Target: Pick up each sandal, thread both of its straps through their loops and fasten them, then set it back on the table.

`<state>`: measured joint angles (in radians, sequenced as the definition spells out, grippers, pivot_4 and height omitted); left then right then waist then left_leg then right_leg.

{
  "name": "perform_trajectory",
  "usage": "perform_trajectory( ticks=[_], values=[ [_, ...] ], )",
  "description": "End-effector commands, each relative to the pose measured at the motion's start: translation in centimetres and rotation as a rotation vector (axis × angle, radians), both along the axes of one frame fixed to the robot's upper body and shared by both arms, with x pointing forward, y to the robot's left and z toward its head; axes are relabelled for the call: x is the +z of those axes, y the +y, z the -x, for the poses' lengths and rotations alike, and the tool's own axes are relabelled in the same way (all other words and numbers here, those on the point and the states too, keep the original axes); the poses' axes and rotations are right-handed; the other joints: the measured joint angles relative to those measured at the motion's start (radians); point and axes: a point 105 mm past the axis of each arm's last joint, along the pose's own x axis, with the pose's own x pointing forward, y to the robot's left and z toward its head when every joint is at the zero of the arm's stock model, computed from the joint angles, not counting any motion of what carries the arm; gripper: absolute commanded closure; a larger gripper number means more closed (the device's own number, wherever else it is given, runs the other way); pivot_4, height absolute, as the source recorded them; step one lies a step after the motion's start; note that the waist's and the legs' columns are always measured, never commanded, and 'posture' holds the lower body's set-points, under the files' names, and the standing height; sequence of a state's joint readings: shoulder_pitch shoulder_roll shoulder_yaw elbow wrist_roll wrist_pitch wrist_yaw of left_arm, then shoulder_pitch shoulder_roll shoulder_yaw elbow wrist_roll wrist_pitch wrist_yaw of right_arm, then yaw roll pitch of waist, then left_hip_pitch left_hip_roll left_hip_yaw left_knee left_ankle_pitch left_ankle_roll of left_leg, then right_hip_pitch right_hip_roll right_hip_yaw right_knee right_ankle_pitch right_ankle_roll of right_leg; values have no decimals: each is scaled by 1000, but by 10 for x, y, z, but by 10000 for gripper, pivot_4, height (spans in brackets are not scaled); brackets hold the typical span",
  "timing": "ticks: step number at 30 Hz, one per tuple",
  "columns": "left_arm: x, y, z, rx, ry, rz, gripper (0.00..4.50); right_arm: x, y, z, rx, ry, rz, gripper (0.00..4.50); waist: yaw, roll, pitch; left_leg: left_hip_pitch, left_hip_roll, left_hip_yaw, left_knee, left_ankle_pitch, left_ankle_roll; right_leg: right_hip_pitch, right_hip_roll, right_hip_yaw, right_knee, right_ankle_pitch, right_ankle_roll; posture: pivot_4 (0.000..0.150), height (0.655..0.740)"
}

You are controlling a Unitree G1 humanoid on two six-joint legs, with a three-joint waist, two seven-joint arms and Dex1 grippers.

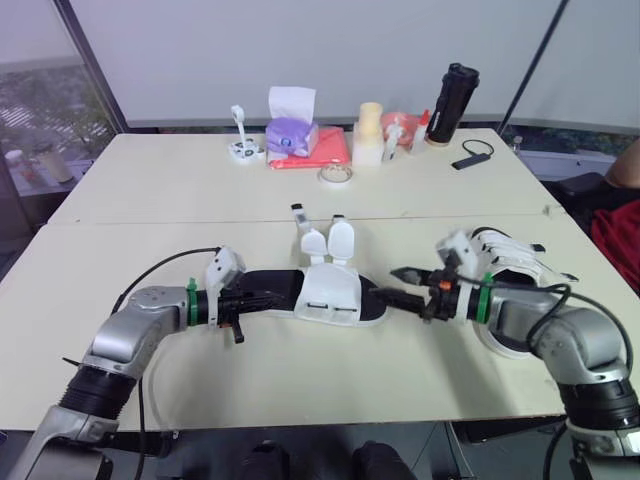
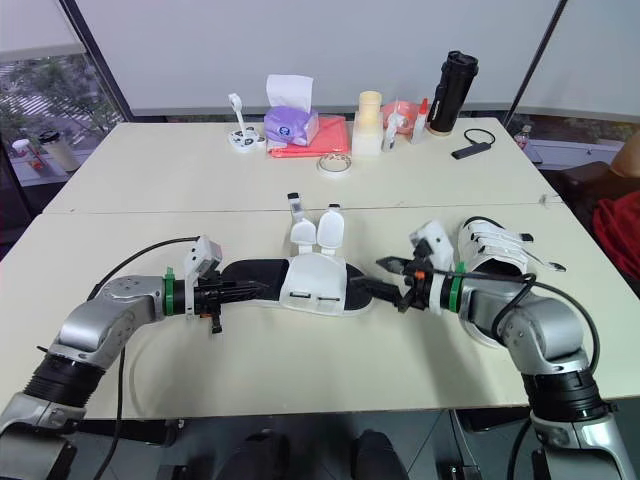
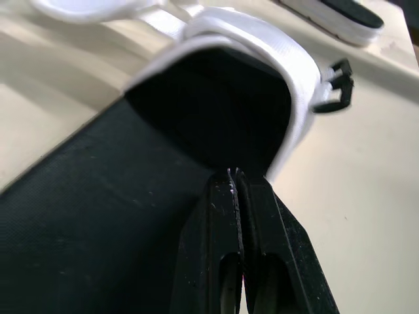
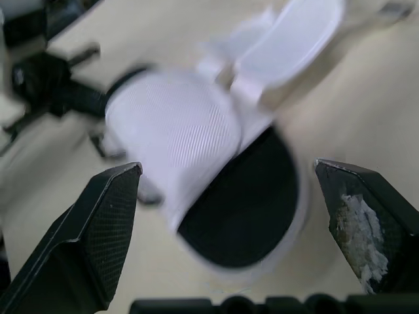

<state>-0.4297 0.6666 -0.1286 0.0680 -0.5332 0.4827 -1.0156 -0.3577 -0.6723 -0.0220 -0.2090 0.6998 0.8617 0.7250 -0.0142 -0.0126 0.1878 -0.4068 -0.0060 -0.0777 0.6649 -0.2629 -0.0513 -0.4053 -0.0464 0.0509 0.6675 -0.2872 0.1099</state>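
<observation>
A sandal (image 1: 330, 295) with a black footbed and white upper lies in the middle of the near table, its two white straps (image 1: 330, 243) standing up unfastened. My left gripper (image 1: 272, 297) is shut, its fingers (image 3: 222, 222) lying along the black footbed (image 3: 98, 216) at one end, pointing into the white upper. At the other end my right gripper (image 1: 400, 285) is open, its fingers (image 4: 111, 216) spread to either side of the sandal's rounded end (image 4: 173, 137), apart from it. A second white sandal (image 1: 510, 255) rests behind my right forearm.
On the far table (image 1: 180, 180) stand a purple tissue box (image 1: 291, 135), a red folder (image 1: 320, 152), a tape roll (image 1: 336, 174), a cream cylinder (image 1: 370, 125) and a black bottle (image 1: 452, 103). A person's arm (image 1: 625, 165) shows at the right edge.
</observation>
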Motion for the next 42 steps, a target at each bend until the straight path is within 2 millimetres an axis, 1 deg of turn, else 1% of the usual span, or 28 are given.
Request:
perform_trajectory(
  ticks=[1,4,6,7,8,10,13,15,17,19,20,21,22,24,26,27,28,31,33,36,39,42],
  values=[
    [18,7,-7,38,-47,27,45000,3,1,-5,12,-125,82,9145,-1,0,0,0,0,0,0,0,0,0,0,0,0,0,0,1500,7400],
    [21,11,-10,50,-43,33,45000,-1,4,-3,38,-146,96,23512,-4,0,0,0,0,0,0,0,0,0,1,0,0,0,0,1500,7400],
    [22,14,-12,63,-45,36,45000,0,5,-5,36,-151,85,34416,-3,0,0,0,0,0,-1,0,0,-1,1,0,0,0,0,1500,7400],
    [26,17,-18,85,-50,48,45000,-1,8,-6,44,-158,82,41175,-3,0,0,0,0,0,-1,0,0,0,1,0,0,0,0,1500,7400],
    [28,19,-22,100,-53,56,45000,-1,10,-7,50,-163,80,44504,-3,0,0,0,0,0,-1,0,0,0,1,0,0,0,0,1500,7400],
    [41,27,-41,183,-59,119,45000,-3,15,-8,79,-177,95,44504,1,0,0,0,0,-1,0,0,0,0,1,0,0,0,0,1500,7400],
    [56,31,-66,293,-43,237,45000,-7,20,-9,110,-179,113,44504,4,-1,0,0,-1,-1,0,0,0,0,0,-1,0,0,0,1500,7400],
    [56,25,-74,302,-9,260,45000,-12,24,-6,144,-172,130,44504,2,-1,0,0,-1,-1,0,0,0,0,0,-1,0,0,0,1500,7400],
    [55,19,-77,288,21,268,45000,-17,27,-4,170,-162,152,44504,-2,-1,0,0,-2,-1,0,0,0,0,0,-1,-1,0,0,1500,7400],
    [55,13,-81,277,73,305,39704,-25,28,-5,173,-163,183,45000,-6,-1,0,0,-1,-1,0,0,0,-1,0,-1,-1,0,0,1500,7400],
    [53,10,-84,284,117,337,36351,-29,28,-4,178,-163,201,45000,-5,-1,0,0,-1,-1,0,0,0,-1,0,-1,-1,0,0,1500,7400],
    [51,8,-87,291,150,362,31826,-31,28,-4,179,-164,209,45000,-5,-1,0,-1,-1,-1,0,0,0,-2,0,-1,0,0,0,1500,7400],
    [50,8,-89,296,171,376,25972,-33,28,-5,182,-164,213,45000,-5,-1,0,-1,-1,-1,0,0,0,-2,0,-1,0,0,0,1500,7400],
    [47,8,-93,314,240,424,15955,-33,29,-6,177,-169,210,45000,-7,-1,0,0,-1,-1,0,0,0,-2,0,-1,0,0,0,1500,7400],
    [43,5,-93,312,381,506,4965,-34,29,-7,173,-173,212,45000,-7,-1,0,0,-1,-1,0,0,0,-1,1,-1,0,0,0,1500,7400],
    [42,5,-92,307,434,536,334,-35,29,-7,171,-174,213,45000,-7,-1,0,0,-1,-1,0,0,0,-1,1,-1,0,0,0,1500,7400],
    [40,4,-93,317,466,560,334,-35,30,-8,170,-174,211,45000,-8,-1,0,0,-1,-1,0,0,0,-1,1,-1,0,0,0,1500,7400],
    [29,1,-93,343,561,548,334,-36,31,-9,167,-177,207,45000,-8,-1,0,0,-1,-1,0,0,0,-1,1,-1,1,0,0,1500,7400],
    [29,1,-94,342,576,573,334,-37,32,-9,167,-177,206,45000,-7,-1,0,0,-1,-1,0,0,0,-1,1,-1,1,0,0,1500,7400],
    [28,-13,-95,318,665,630,334,-39,36,-9,162,-178,200,45000,-6,-1,0,0,-1,-1,0,0,0,-1,1,-1,1,0,0,1500,7400],
    [28,-24,-104,358,681,694,334,-40,37,-9,162,-177,199,45000,-1,-1,0,0,-2,-1,0,0,0,-1,0,-1,1,0,0,1500,7400],
    [28,-28,-113,416,677,751,334,-40,37,-9,161,-179,202,45000,-3,-1,0,0,-2,-1,0,0,0,-1,0,-1,0,0,0,1500,7400]
  ],
)
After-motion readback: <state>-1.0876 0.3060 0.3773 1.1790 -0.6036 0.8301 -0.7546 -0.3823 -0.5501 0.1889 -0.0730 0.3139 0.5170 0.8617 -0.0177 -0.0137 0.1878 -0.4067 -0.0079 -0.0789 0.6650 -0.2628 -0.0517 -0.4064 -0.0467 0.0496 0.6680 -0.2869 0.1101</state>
